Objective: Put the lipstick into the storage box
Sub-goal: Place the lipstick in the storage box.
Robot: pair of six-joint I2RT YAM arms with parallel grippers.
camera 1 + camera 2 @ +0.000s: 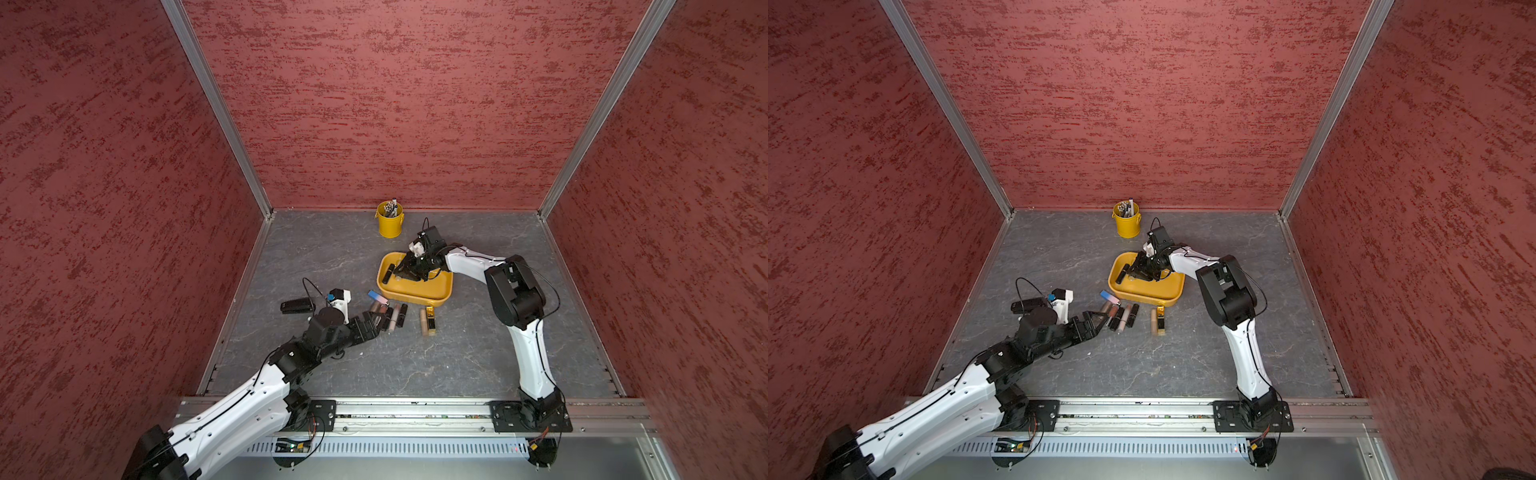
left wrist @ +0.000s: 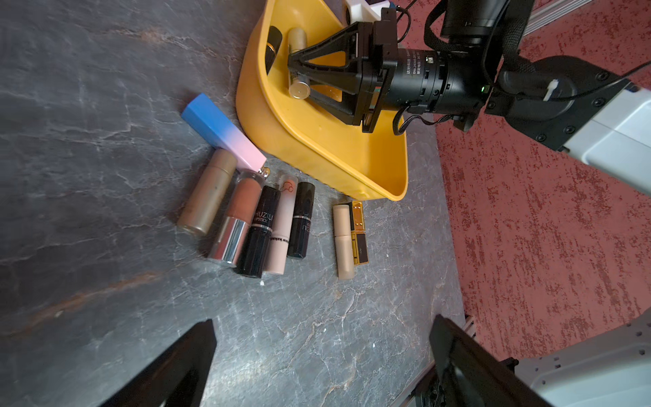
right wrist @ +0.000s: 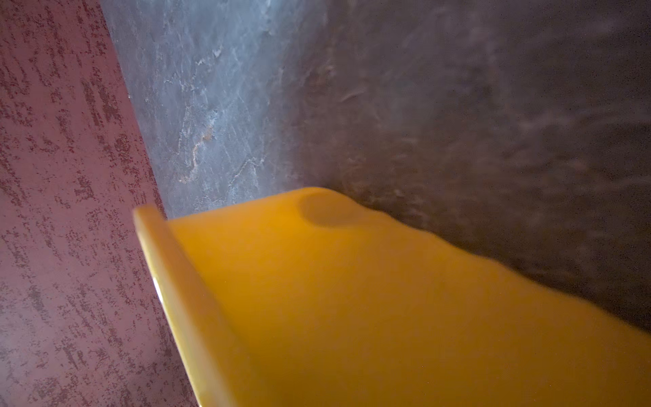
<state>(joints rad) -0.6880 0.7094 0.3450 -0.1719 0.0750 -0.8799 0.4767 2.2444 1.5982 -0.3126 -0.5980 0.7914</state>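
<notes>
The shallow yellow-orange storage box (image 1: 441, 292) (image 1: 1173, 291) (image 2: 317, 141) sits mid-table and fills the lower part of the right wrist view (image 3: 352, 299). Inside it lie a black lipstick (image 1: 388, 274) (image 2: 273, 45) and a gold lipstick (image 2: 298, 38). My right gripper (image 1: 398, 272) (image 1: 1132, 274) (image 2: 299, 75) reaches low into the box. Its jaws stand narrowly on either side of the gold lipstick, and whether they still pinch it does not show. Several more lipsticks (image 1: 390, 316) (image 2: 267, 225) lie in a row in front of the box. My left gripper (image 1: 371, 323) (image 1: 1100, 318) (image 2: 324, 352) hovers open beside that row, empty.
A blue-and-pink box (image 2: 222, 130) leans at the storage box's near corner. A beige tube and a gold-black lipstick (image 1: 428, 321) lie apart to the right. A yellow bucket (image 1: 390, 224) of pens stands at the back wall. A black case (image 1: 296, 307) lies at the left.
</notes>
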